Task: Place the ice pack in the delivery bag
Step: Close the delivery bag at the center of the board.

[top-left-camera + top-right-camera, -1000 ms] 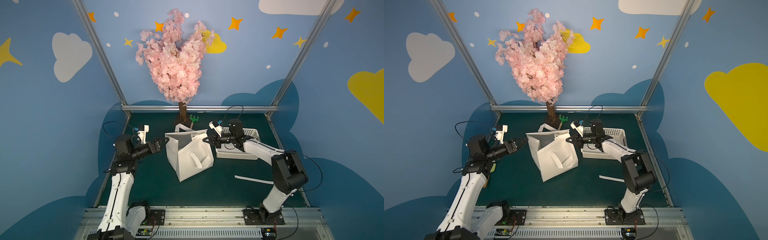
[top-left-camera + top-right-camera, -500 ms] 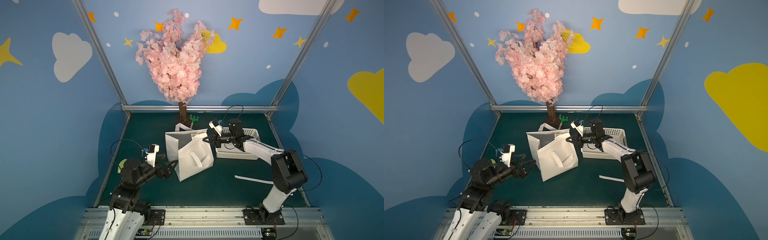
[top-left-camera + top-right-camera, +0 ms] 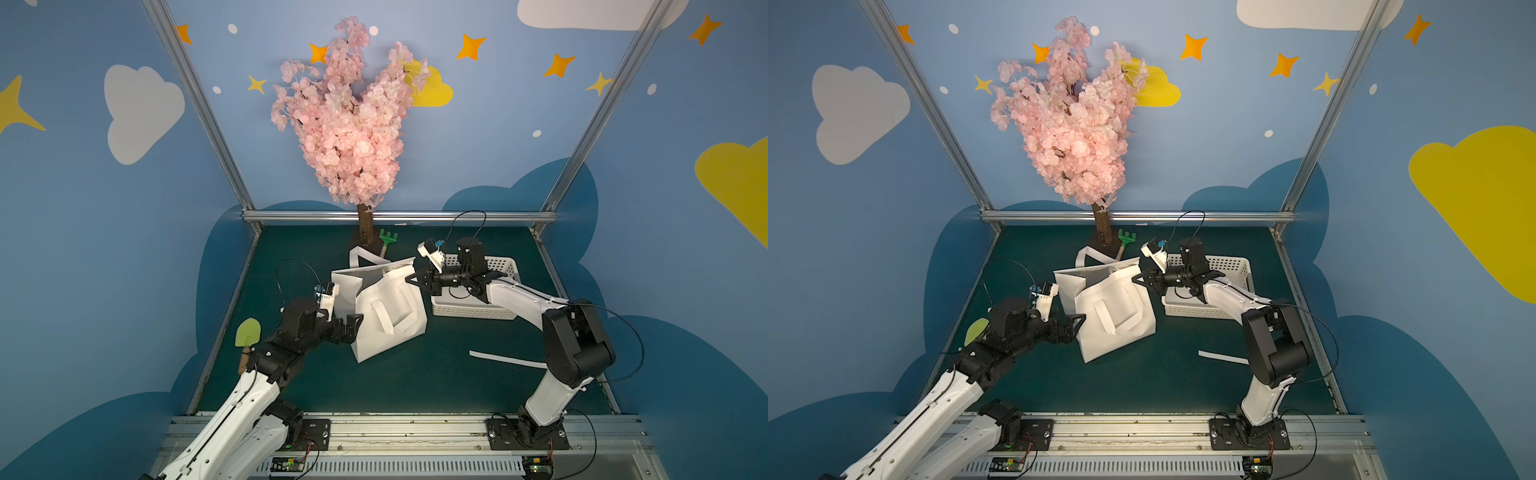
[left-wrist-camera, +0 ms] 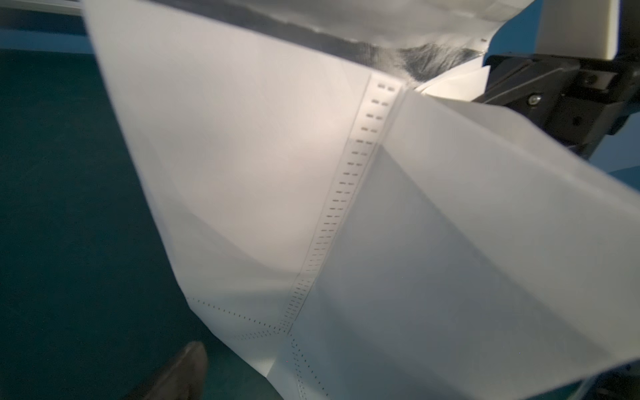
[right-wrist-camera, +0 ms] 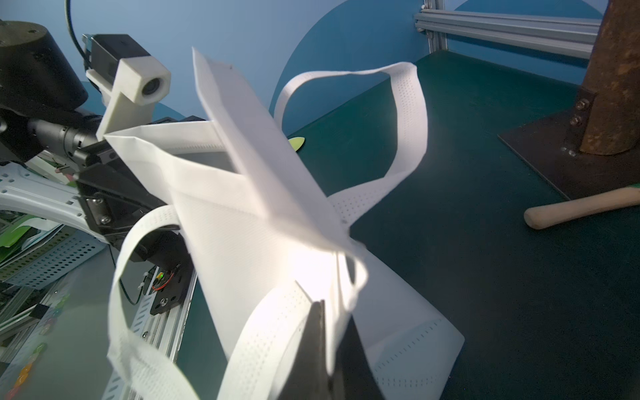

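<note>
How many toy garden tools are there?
2: a green plastic rake beside the brown tree trunk; a yellow-green wooden-handled spade by the left arm. More may be hidden.

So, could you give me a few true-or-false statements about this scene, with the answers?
1. The right gripper is shut on the delivery bag's top edge. True.
2. The left gripper is clamped on a bag handle. False: it is open, near the bag's lower corner.
3. The green rake lies inside the basket. False: it lies on the table by the tree trunk, outside the basket.
4. A loose white strip lies on the table. True.
</note>
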